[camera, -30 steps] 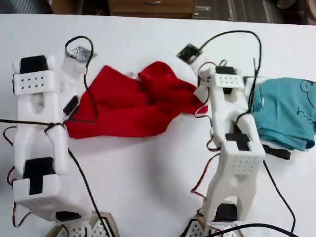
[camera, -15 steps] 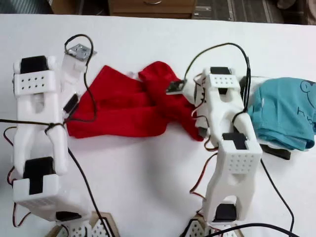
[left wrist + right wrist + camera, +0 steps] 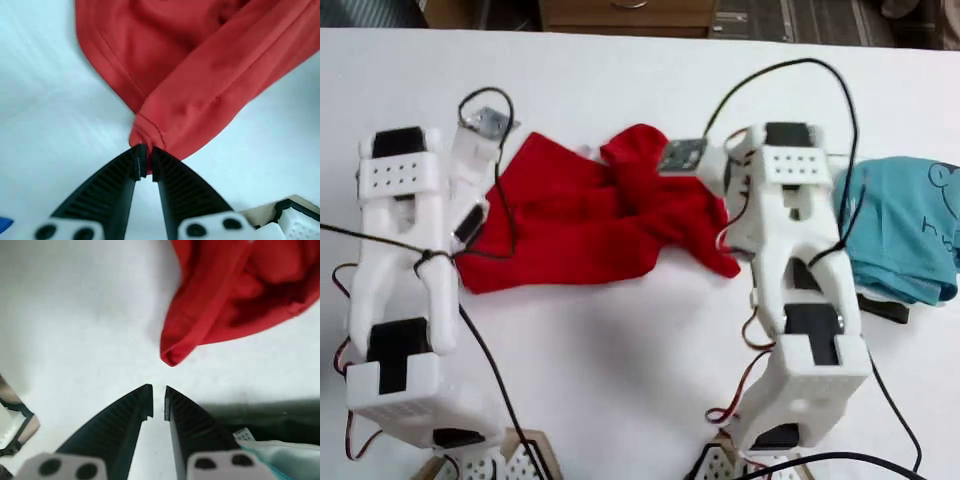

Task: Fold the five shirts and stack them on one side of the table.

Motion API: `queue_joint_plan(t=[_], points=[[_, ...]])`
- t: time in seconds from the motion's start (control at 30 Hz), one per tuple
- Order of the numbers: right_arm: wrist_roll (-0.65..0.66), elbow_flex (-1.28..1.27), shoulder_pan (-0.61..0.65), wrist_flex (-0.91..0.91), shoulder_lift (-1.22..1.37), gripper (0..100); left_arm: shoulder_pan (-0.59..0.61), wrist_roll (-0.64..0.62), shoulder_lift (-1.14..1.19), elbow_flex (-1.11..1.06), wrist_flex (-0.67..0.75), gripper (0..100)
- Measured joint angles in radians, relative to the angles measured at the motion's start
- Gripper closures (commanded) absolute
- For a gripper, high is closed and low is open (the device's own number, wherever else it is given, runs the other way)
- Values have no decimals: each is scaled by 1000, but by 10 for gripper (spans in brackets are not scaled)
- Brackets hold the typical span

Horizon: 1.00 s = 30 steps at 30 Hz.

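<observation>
A crumpled red shirt point(image 3: 590, 215) lies on the white table point(image 3: 620, 350) between my two arms. My left gripper point(image 3: 145, 164) is shut on its near-left corner point(image 3: 145, 132); in the high view that gripper point(image 3: 468, 235) sits at the shirt's left edge. My right gripper point(image 3: 156, 402) is shut with nothing in it, low over bare table, a short way from the shirt's right corner point(image 3: 172, 357). That corner point(image 3: 728, 263) lies next to the right arm point(image 3: 790, 180). A folded teal shirt point(image 3: 905, 230) rests at the table's right edge.
A flat black object point(image 3: 880, 305) pokes out from under the teal shirt. Cables loop from both arms across the table. The arm bases stand at the front edge. Open white table lies in front of the red shirt and behind it.
The right arm swung in over the red shirt and drew its right corner toward the front, and that corner now lies free. The left arm shifted slightly, still holding its corner.
</observation>
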<state>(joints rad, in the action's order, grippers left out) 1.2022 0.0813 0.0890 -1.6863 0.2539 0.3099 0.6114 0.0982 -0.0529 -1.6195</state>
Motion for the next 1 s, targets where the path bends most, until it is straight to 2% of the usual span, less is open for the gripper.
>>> queue_joint_plan(t=[0.13,0.5,0.63,0.77,1.0], points=[[-57,-110,9,12,-3,807,0,0,0,-29,9,978],[-46,-222,40,132,-3,812,0,0,0,-29,11,978],[-46,-279,103,152,-3,827,0,0,0,8,11,978],[-46,-295,115,169,3,851,0,0,0,51,6,978],[-43,-296,101,117,-14,980,0,0,0,55,-2,978]])
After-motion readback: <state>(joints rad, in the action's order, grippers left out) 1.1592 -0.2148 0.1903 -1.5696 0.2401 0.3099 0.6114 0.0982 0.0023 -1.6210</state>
